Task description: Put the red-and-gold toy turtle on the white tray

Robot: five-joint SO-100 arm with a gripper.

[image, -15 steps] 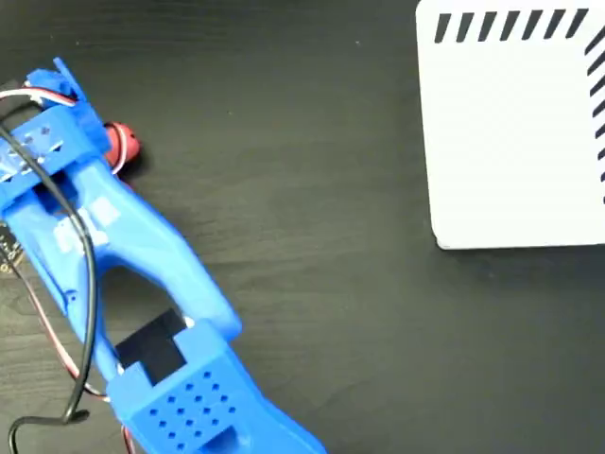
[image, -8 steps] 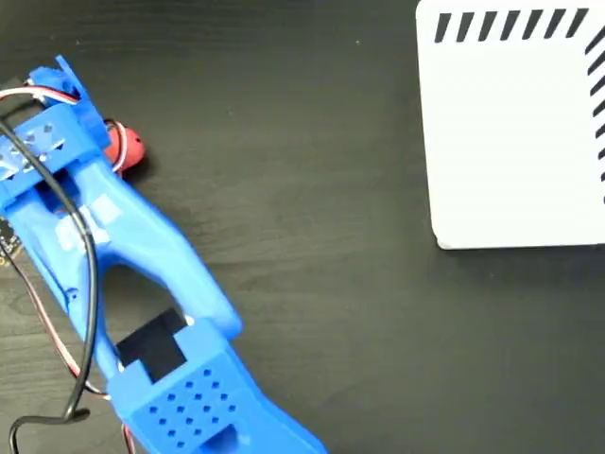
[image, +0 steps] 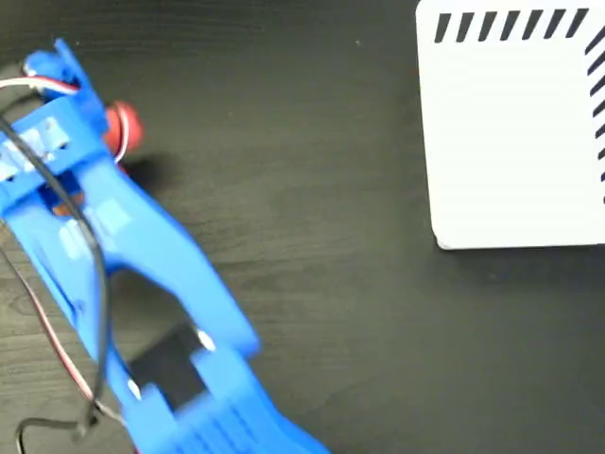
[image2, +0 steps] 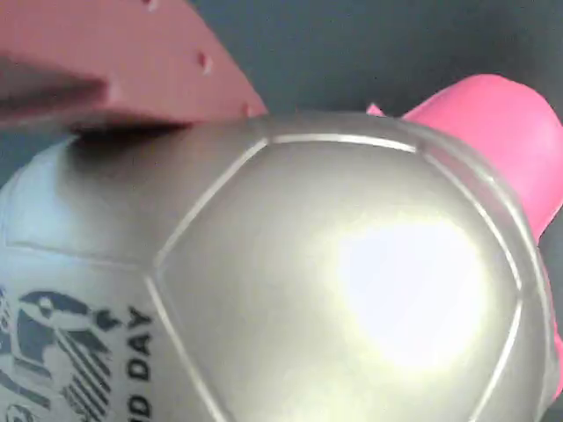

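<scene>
The red-and-gold toy turtle peeks out at the left of the fixed view; only its red head shows beside the blue arm, with a shadow on the table just below it. In the wrist view the turtle's shiny domed shell fills the frame, a black-and-white sticker at lower left and the pink-red head at upper right. My gripper is shut on the turtle; one finger presses on the shell's top. The white tray, edged with black stripes, lies far off at the upper right.
The blue arm runs diagonally from the bottom edge to the left side over a dark wooden table. Red, white and black cables hang along the arm's left side.
The arm has shifted up in the picture and is blurred. The turtle's head has moved with it, and its shadow now sits apart from it on the table.
</scene>
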